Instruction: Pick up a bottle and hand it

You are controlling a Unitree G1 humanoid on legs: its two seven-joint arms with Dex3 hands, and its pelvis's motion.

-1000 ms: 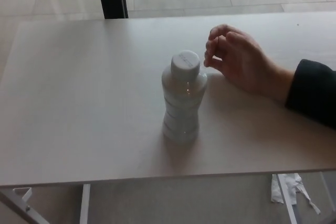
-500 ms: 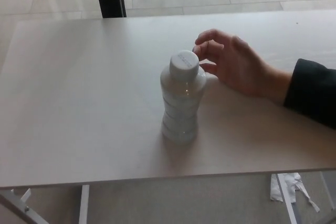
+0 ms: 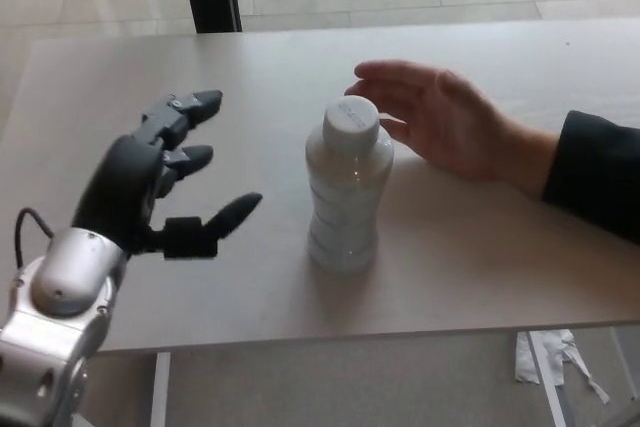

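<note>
1. The wide, pale matte tabletop carries everything here, and the bottle, my landmark, stands a little right of its middle, closer to the near edge than the far one.
2. My left hand, black with a thumb and two thick fingers on a silver wrist, hangs over the table to the left of the bottle, apart from it. The fingers are spread wide and hold nothing; the thumb points toward the bottle's lower body. I judge this spread is there to take the bottle's round body from the side.
3. A person's hand, coming out of a dark sleeve, rests on the table just right of and behind the bottle. Its fingers reach toward the cap, close to it; whether they touch I cannot tell. I take it this hand waits to receive.
4. The translucent white plastic bottle, ribbed and upright, has not been picked up.
5. Its white screw cap sits closed on top.
6. My right hand does not show.
</note>
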